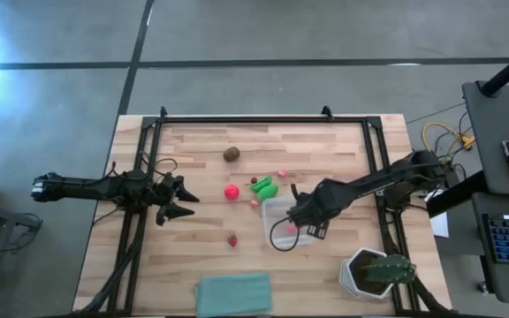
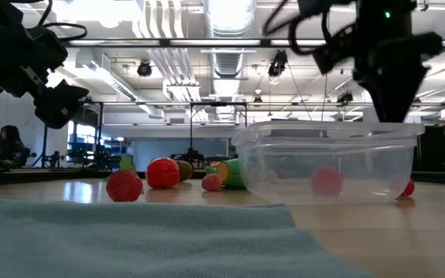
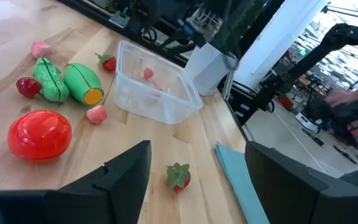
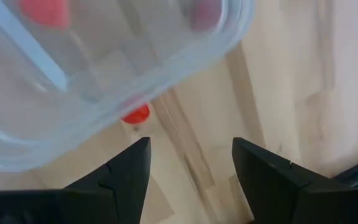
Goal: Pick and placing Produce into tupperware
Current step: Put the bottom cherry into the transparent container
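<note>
The clear tupperware (image 1: pixel 277 223) stands right of the table's middle, with a small pink piece (image 3: pixel 148 73) inside it. My right gripper (image 1: pixel 297 215) hangs open and empty over the box's far right part; its wrist view looks down past the box's rim (image 4: pixel 185 59). On the table to the left of the box lie the red ball (image 1: pixel 231 191), green pieces (image 1: pixel 263 187), a brown round piece (image 1: pixel 231 155), small pink pieces (image 1: pixel 282 173) and a strawberry (image 1: pixel 232 239). My left gripper (image 1: pixel 184 201) is open and empty at the left, above the table.
A teal cloth (image 1: pixel 233 293) lies at the near edge. A potted green plant in a white pot (image 1: pixel 376 274) stands at the near right corner. Black frame rails (image 1: pixel 140 221) run along both table sides. Bare wood lies between my left gripper and the produce.
</note>
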Available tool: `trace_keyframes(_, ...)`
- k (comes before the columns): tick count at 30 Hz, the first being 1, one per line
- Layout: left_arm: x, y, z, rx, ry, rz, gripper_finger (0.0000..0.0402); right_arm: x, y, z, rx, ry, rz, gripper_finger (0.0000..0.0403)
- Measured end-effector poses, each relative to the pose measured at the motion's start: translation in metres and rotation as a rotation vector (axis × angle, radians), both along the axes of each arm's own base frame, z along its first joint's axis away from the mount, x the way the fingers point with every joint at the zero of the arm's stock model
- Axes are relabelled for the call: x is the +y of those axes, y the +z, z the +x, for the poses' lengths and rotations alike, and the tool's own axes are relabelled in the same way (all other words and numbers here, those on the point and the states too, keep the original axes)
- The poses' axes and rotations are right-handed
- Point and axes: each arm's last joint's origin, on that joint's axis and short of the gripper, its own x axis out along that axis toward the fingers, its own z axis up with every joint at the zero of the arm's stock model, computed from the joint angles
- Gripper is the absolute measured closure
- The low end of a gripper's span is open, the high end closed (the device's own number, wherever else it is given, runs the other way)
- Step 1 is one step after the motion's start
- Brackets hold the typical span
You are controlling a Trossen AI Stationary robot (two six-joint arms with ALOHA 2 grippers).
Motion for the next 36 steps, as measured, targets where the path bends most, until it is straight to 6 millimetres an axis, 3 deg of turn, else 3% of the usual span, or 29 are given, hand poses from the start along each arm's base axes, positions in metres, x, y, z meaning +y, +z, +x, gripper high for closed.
trace_keyframes(4,0.000,0.000,0.000,0.001,0.000,0.000,0.0155,0.000,-0.020,-0.001,-0.020,-0.013,0.017,0.0184)
trace_keyframes(8,0.000,0.000,0.000,0.004,0.000,0.000,0.0155,0.002,-0.028,0.002,-0.051,0.013,0.058,0.0184)
trace_keyframes(16,0.000,0.000,0.000,0.002,0.000,0.000,0.0155,0.006,-0.013,0.014,-0.126,0.101,0.081,0.0184)
trace_keyframes(23,0.000,0.000,0.000,0.002,0.000,0.000,0.0155,0.008,-0.025,-0.007,0.042,0.133,0.065,0.0183)
trace_keyframes(31,0.000,0.000,0.000,0.002,0.000,0.000,0.0155,0.051,-0.046,-0.026,0.013,0.514,0.082,0.0183)
trace_keyframes(36,0.000,0.000,0.000,0.004,0.000,0.000,0.0155,0.056,-0.053,-0.033,-0.004,0.500,0.014,0.0183)
